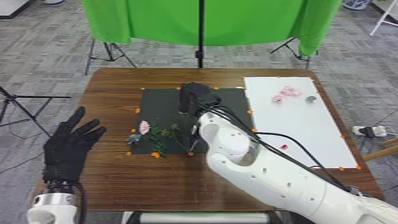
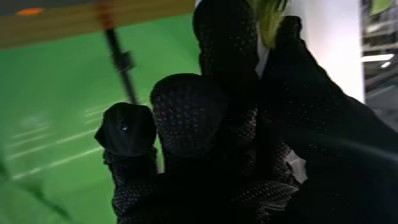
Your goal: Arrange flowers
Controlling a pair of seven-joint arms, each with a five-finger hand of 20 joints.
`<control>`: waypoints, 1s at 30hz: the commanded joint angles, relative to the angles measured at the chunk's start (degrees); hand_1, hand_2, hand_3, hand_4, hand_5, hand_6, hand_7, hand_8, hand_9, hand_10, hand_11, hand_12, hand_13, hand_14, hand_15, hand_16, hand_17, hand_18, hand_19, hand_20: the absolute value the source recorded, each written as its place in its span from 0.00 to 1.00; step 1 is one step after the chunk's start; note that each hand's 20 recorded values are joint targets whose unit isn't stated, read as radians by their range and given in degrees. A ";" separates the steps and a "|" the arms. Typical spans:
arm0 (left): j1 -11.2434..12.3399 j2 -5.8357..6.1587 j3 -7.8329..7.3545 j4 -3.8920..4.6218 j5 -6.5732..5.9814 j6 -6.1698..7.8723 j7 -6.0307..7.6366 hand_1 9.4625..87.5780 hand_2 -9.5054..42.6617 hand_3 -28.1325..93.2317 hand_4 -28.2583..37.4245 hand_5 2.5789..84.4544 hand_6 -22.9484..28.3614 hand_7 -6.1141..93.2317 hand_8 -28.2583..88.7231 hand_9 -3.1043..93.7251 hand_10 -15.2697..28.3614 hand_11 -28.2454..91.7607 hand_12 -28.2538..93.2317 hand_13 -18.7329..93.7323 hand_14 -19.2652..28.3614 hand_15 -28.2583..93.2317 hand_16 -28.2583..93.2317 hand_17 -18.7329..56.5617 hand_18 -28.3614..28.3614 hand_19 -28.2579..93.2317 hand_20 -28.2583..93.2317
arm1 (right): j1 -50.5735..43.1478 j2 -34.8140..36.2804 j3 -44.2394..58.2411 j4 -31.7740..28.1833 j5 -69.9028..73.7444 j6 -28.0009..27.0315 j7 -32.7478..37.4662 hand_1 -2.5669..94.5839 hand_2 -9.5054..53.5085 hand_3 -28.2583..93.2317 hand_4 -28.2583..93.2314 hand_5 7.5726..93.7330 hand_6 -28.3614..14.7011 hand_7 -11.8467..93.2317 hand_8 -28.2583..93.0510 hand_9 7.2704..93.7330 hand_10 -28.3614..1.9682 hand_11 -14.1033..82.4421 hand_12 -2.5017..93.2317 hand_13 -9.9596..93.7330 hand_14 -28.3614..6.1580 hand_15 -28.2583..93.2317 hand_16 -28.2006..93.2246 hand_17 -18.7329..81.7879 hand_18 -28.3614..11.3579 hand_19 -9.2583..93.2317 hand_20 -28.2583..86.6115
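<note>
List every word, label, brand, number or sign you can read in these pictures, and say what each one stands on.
None can be read.
I make out no lettering on the white sheet, the dark mat, the green cloth or the pink flower.
The right arm has small dark marks, too small to tell whether they are print.

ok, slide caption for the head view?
Flower arranging: right hand over the dark mat with flowers; left hand open at the left edge of the table.
</note>
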 commanded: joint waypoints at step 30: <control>0.31 -9.91 -2.65 -0.21 5.56 -3.81 -6.50 0.13 0.33 0.84 0.00 0.38 0.58 0.15 0.18 0.39 0.79 0.45 0.35 0.39 0.95 0.67 0.19 0.14 0.96 0.63 0.46 | -2.18 -3.63 1.90 -1.69 -6.71 -7.28 -3.01 0.42 0.00 0.86 0.00 0.72 0.73 0.24 0.13 0.81 0.60 0.57 0.22 0.70 0.52 0.90 0.37 0.45 0.14 1.00 0.79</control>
